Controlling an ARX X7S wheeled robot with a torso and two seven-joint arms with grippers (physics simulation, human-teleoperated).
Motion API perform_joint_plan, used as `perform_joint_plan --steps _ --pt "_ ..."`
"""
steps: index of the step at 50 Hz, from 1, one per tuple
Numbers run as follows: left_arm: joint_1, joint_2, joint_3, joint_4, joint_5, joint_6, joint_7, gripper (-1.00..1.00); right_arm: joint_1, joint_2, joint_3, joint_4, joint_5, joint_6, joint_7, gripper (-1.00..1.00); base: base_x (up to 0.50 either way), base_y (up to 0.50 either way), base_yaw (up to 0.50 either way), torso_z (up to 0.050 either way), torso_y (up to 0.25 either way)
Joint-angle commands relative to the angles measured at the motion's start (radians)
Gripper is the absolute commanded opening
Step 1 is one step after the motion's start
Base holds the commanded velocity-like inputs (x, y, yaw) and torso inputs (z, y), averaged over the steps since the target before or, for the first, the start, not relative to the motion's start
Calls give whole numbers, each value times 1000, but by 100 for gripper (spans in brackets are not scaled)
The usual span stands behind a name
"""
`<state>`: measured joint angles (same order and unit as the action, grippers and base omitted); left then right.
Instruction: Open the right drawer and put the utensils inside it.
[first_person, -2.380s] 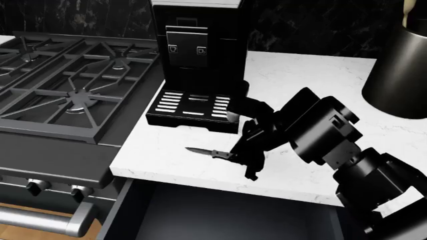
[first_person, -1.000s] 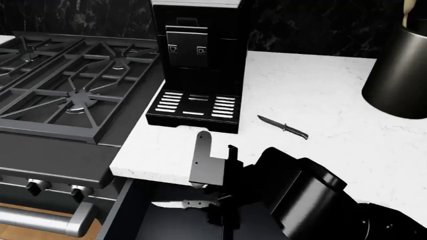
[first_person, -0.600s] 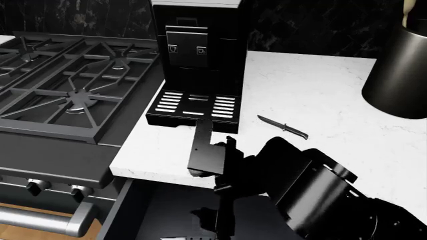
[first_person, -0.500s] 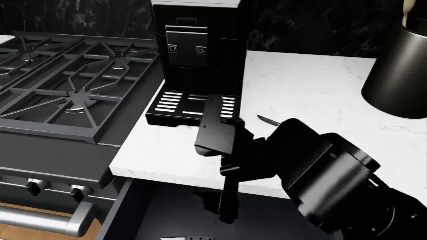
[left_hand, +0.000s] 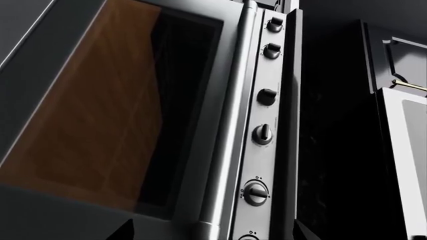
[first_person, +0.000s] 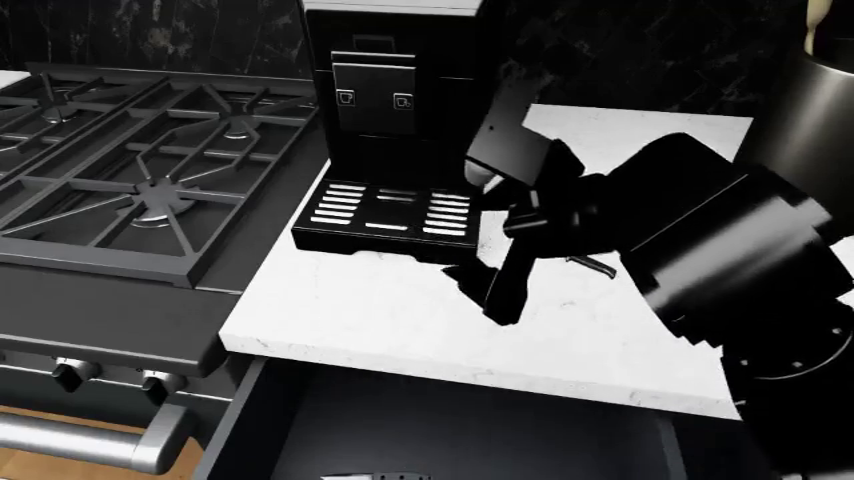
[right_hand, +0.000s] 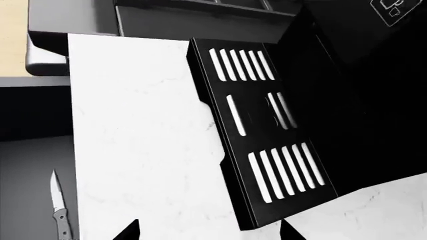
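the stove (first_person: 147, 180) is at far left and plays no part here. your left gripper isn't in the head view; its wrist cam only shows the oven door (left_hand: 113, 115) and the knob panel (left_hand: 263, 135), with two dark tips at the frame edge, so i can't tell if its jaws are apart or together. looks parked low by the oven, out of the way.

the right drawer (first_person: 467, 430) is pulled open under the counter edge, which is why a knife can simply be dropped in. the grey-handled knife (right_hand: 60, 212) already lies inside on the dark floor, its tip barely visible in the head view.

the coffee machine (first_person: 394, 130) stands on the counter (first_person: 347, 310), its drip tray (right_hand: 267, 140) just left of your right gripper (first_person: 514, 225).

right gripper jaws are wide apart and empty, hovering above the counter. my read: you're lining up on the black knife (first_person: 591, 266), mostly hidden behind the arm just beside the fingers. it's flat on the marble, so expect a low, pinching approach.
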<state>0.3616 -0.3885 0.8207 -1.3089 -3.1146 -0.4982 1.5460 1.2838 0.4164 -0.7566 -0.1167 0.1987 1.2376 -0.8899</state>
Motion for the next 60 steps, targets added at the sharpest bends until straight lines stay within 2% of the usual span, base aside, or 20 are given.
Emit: perform_joint_plan --steps 1,7,21,44,60 --pt "-3 0 4 0 1 -2 1 100 62 12 -3 200 -30 -84 -7 100 0 0 0 0 0" --pt "-2 0 3 0 0 -2 1 100 114 -18 13 381 -55 -148 14 100 0 0 0 0 0" --pt "-5 2 5 0 -1 5 -5 100 143 -30 -10 578 -94 -239 35 100 0 0 0 0 0" --pt "-7 0 6 0 -1 -1 -5 100 118 45 -65 640 -118 -249 10 100 0 0 0 0 0" --pt "-10 1 5 0 -1 6 -17 100 104 17 -52 808 -113 -327 28 100 0 0 0 0 0"
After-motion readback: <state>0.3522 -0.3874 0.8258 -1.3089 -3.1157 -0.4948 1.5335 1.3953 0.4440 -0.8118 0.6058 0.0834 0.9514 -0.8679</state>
